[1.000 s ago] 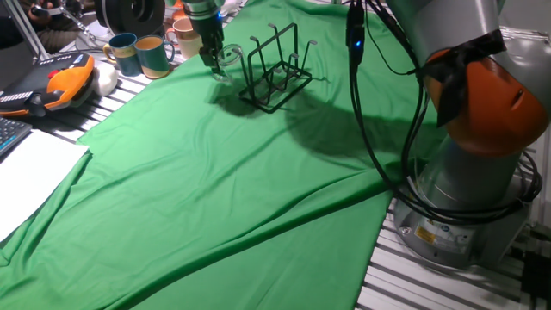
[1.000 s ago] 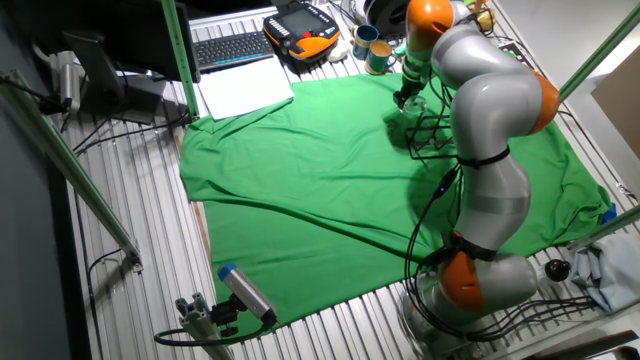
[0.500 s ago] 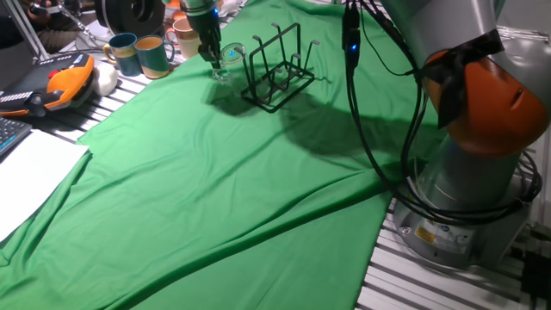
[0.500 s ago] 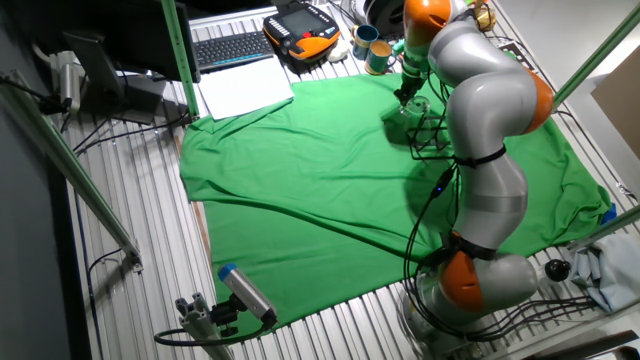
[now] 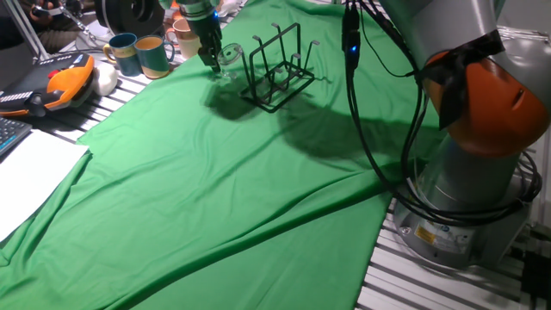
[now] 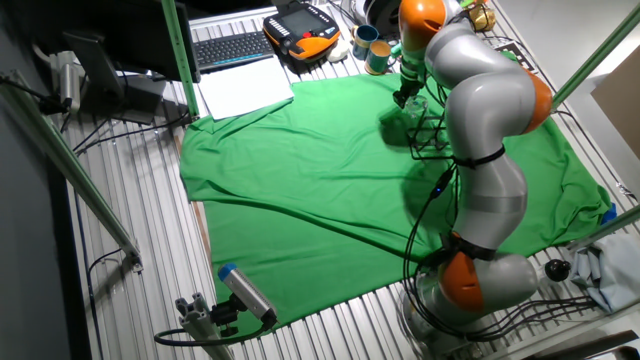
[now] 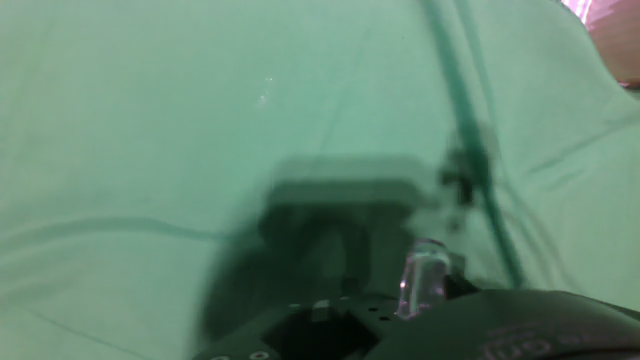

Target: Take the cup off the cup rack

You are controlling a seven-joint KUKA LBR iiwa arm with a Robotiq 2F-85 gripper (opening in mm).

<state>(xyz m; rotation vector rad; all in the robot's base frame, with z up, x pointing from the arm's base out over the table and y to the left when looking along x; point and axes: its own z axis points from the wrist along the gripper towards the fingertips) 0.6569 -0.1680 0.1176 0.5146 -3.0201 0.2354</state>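
Note:
The cup (image 5: 229,58) is a small clear glass mug beside my half-open gripper (image 5: 209,60), above the green cloth and on the left side of the cup rack (image 5: 277,67). It hangs on the rack's left prong. The rack is black thin wire and stands upright on the cloth, with the cup on it. In the other fixed view the open gripper (image 6: 403,98) is beside the cup (image 6: 414,104) on the rack (image 6: 432,132). The hand view is blurred; a bit of clear glass (image 7: 422,281) shows by the fingers, and a blurred rack wire (image 7: 467,165) lies beyond.
Two teal-and-tan mugs (image 5: 125,52) (image 5: 153,55) and a pinkish-cream mug (image 5: 183,40) stand behind the gripper at the cloth's edge. An orange pendant (image 5: 67,82), a keyboard (image 6: 232,47) and white paper (image 5: 30,181) lie to the left. The arm's base (image 5: 469,189) is at the right.
The gripper by the cup has stayed in place. The rack has not moved.

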